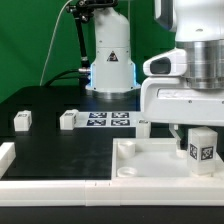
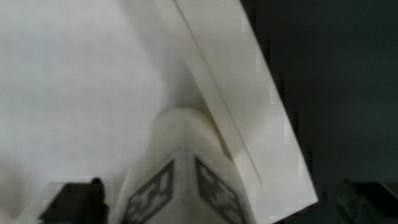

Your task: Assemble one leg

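My fingers [image 2: 210, 205] stand wide open, dark tips either side of the leg [image 2: 178, 175], gripping nothing. The leg [image 1: 202, 146], a smooth white tagged block, stands upright in the glossy white tray [image 1: 140, 158]. Only the exterior view shows three more blocks [image 1: 22, 120] on the black surface [image 1: 60, 145].

Wrist view: a small white plastic block with black-and-white square fiducial tags [image 2: 178, 180] sits between the two dark fingertips [image 2: 75, 200] of the gripper [image 2: 222, 205], one tip on each side, both clearly apart from the block, jaws wide and nothing clamped. Two tagged faces show, meeting at an edge that points at the camera. Block stands on the large flat white tray-like part [image 2: 80, 90], just beside its raised rim, which runs as a straight ridge away from the block; past the rim is a black table surface [image 2: 338, 80].
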{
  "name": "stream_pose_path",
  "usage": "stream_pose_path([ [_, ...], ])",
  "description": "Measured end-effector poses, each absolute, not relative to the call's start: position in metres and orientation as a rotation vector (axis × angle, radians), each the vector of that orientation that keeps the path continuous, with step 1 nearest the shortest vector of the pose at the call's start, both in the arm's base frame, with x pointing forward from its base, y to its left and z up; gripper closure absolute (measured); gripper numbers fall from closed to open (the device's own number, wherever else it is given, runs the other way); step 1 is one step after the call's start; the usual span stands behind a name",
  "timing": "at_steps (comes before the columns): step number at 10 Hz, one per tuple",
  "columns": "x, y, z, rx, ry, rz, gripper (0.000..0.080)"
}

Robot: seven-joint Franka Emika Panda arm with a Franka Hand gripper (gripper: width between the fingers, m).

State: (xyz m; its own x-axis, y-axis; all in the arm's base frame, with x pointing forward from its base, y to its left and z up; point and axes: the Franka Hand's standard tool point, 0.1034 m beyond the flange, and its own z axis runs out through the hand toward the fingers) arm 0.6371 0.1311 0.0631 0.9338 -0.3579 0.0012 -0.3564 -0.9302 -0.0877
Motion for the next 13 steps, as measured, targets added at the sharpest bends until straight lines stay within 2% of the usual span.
stream_pose_path([
  [7, 0.644, 0.120, 0.071, -3.071, -0.433, -0.075, 0.0151],
  [9, 0.645, 0.117, 0.073, -3.060, -0.513, -0.081, 0.0151],
  [10, 0.645, 0.117, 0.072, -3.060, -0.512, -0.080, 0.0276],
  [11, 0.645, 0.117, 0.072, -3.060, -0.512, -0.080, 0.0461],
  [12, 0.645, 0.117, 0.072, -3.063, -0.481, -0.079, 0.0508],
  [13, 0.645, 0.117, 0.072, -3.069, -0.445, -0.077, 0.0508],
])
